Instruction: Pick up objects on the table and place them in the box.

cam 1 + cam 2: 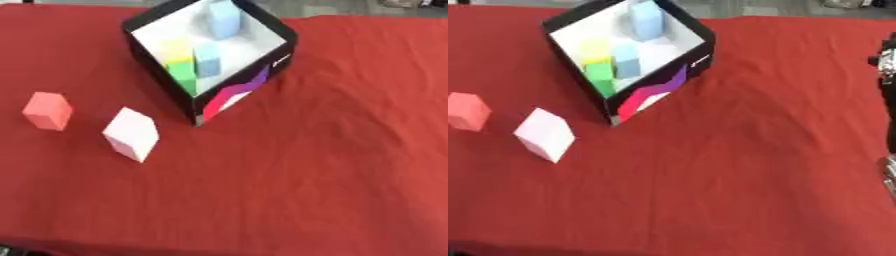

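Red cloth [306,190] covers the lower frame; no block lies on it there. At the right edge of the right eye view a dark, silver-jointed piece of the right arm [888,65] shows; neither hand is in view, so their fingers cannot be told.

Mid left: white block [131,134], tilted, just beside the box corner. Further left, near it but apart, red block [47,110].

Upper centre: box [262,75], black outside, white inside, holding a green block [183,74], a yellow one and two pale blue ones.

Judgement: take the white block next. Approach from its open side to avoid nudging the box, and release above the bare white floor.
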Controlling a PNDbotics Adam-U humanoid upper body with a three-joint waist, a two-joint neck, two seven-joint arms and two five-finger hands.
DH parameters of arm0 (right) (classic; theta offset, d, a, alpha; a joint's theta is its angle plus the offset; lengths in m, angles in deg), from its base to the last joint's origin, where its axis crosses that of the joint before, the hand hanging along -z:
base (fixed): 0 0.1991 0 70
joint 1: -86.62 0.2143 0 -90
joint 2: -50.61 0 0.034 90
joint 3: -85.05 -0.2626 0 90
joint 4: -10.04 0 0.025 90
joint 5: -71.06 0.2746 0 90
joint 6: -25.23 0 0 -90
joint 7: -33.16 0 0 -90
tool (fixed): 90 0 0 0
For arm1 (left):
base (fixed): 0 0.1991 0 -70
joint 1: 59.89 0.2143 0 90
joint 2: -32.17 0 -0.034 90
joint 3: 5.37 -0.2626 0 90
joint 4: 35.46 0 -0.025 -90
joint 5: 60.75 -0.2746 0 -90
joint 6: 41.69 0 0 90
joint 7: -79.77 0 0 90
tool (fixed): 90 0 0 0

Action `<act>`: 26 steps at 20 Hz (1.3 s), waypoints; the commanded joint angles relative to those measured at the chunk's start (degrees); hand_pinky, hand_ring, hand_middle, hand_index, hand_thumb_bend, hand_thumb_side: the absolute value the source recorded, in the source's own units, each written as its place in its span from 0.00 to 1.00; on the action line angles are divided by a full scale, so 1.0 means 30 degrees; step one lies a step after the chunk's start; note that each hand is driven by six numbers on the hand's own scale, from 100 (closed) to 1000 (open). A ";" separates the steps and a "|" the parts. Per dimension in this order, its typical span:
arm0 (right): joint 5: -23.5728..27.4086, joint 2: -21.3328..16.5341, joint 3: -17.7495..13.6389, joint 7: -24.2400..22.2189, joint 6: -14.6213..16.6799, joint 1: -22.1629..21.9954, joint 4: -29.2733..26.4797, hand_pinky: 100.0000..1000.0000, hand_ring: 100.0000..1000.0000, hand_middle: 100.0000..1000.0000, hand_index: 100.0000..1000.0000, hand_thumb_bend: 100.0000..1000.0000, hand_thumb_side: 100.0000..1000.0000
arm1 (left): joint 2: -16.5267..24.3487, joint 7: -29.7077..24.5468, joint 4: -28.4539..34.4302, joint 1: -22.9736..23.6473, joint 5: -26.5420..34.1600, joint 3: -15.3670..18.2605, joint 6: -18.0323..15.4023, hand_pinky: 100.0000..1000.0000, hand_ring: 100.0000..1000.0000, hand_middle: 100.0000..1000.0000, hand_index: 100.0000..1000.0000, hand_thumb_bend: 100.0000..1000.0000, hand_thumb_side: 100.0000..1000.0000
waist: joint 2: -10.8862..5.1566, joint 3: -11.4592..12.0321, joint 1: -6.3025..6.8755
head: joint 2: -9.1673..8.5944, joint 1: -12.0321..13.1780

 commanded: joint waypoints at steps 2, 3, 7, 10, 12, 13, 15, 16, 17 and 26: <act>0.0106 -0.0228 -0.0035 -0.0027 -0.0032 0.0107 -0.0032 0.98 0.71 0.74 0.79 0.00 0.54 | 0.0223 -0.1537 -0.0429 -0.0688 -0.0038 -0.0014 -0.1955 0.87 0.85 0.77 0.83 0.60 0.09 | -0.0369 0.0010 0.0061 | 0.0143 0.0138; 0.0120 -0.0203 -0.0018 -0.0033 -0.0030 0.0126 -0.0010 0.98 0.71 0.74 0.79 0.00 0.54 | 0.0090 -0.1359 -0.0552 -0.0861 -0.0073 -0.0035 -0.2018 0.87 0.85 0.77 0.83 0.59 0.09 | -0.0371 0.0004 0.0057 | 0.0148 0.0125; 0.0169 -0.0105 0.0071 -0.0119 -0.0048 0.0206 0.0084 0.98 0.71 0.74 0.79 0.00 0.54 | -0.0640 -0.0494 -0.1311 -0.1744 -0.0584 -0.0248 -0.2084 0.87 0.85 0.77 0.84 0.57 0.09 | -0.0382 -0.0021 0.0023 | 0.0130 0.0083; 0.0201 -0.0027 0.0117 -0.0147 -0.0079 0.0221 0.0166 0.98 0.70 0.73 0.79 0.00 0.54 | -0.1305 -0.0877 -0.2198 -0.2390 -0.1061 -0.0618 -0.2152 0.87 0.85 0.77 0.84 0.52 0.08 | -0.0373 -0.0052 -0.0006 | 0.0070 0.0120; 0.0213 0.0021 0.0118 -0.0134 -0.0089 0.0215 0.0194 0.98 0.70 0.73 0.79 0.00 0.54 | -0.1632 -0.1535 -0.2654 -0.2717 -0.1222 -0.0781 -0.2244 0.87 0.86 0.77 0.84 0.51 0.10 | -0.0355 -0.0070 -0.0018 | 0.0071 0.0138; 0.0223 0.0037 0.0117 -0.0118 -0.0092 0.0211 0.0206 0.98 0.70 0.73 0.79 0.00 0.54 | -0.1761 -0.1815 -0.2826 -0.2860 -0.1263 -0.0805 -0.2264 0.87 0.86 0.77 0.84 0.51 0.11 | -0.0349 -0.0070 -0.0017 | 0.0083 0.0146; 0.0252 0.0076 0.0134 -0.0103 -0.0100 0.0223 0.0236 0.98 0.70 0.73 0.79 0.00 0.54 | -0.2056 -0.2141 -0.3192 -0.3165 -0.1374 -0.0824 -0.2231 0.87 0.86 0.77 0.85 0.51 0.11 | -0.0339 -0.0077 -0.0007 | 0.0102 0.0170; 0.0275 0.0108 0.0153 -0.0108 -0.0104 0.0246 0.0256 0.98 0.70 0.73 0.79 0.00 0.54 | -0.2212 -0.2231 -0.3370 -0.3304 -0.1455 -0.0838 -0.2226 0.87 0.86 0.77 0.84 0.51 0.11 | -0.0333 -0.0085 -0.0007 | 0.0105 0.0171; 0.0294 0.0133 0.0175 -0.0125 -0.0102 0.0261 0.0269 0.98 0.70 0.73 0.79 0.00 0.54 | -0.2347 -0.2297 -0.3515 -0.3418 -0.1535 -0.0857 -0.2246 0.87 0.86 0.77 0.84 0.50 0.11 | -0.0328 -0.0091 -0.0010 | 0.0110 0.0169; 0.0454 0.0258 0.0226 -0.0433 -0.0042 0.0211 0.0302 0.99 0.70 0.74 0.79 0.00 0.54 | -0.3203 -0.2958 -0.4151 -0.3850 -0.1626 -0.1143 -0.2565 0.84 0.83 0.75 0.80 0.35 0.10 | -0.0259 -0.0100 -0.0050 | 0.0156 0.0173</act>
